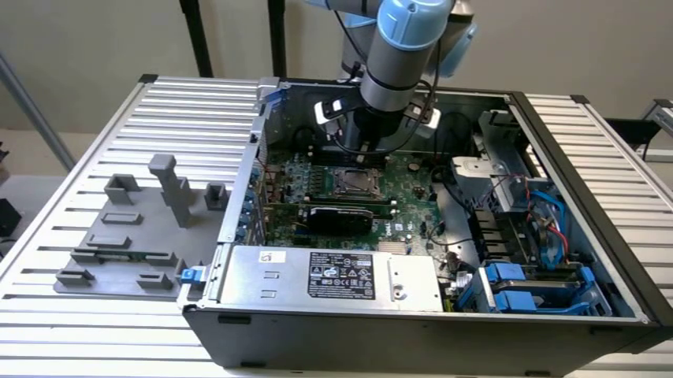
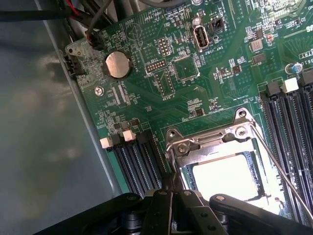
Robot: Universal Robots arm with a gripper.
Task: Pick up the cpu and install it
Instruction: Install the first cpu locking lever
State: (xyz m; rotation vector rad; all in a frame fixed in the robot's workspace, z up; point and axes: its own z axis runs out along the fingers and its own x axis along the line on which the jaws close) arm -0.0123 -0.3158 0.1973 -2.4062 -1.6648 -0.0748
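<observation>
In the exterior view, your arm stands over the open computer case point(image 1: 589, 315), just behind the motherboard socket point(image 1: 351, 183). In the wrist view, the cpu point(image 2: 230, 178) lies bright inside that socket frame; keep descent vertical and centred, though the fingers are closed.

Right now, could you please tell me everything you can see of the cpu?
The cpu is a flat square chip with a bright, shiny metal top that glares almost white in the wrist view. It lies level in the socket on the green motherboard, framed by the socket's silver metal bracket, which covers its edges. A thin metal lever runs along one side. The hand's black body sits just above one edge of it; whether they touch cannot be told.
</observation>
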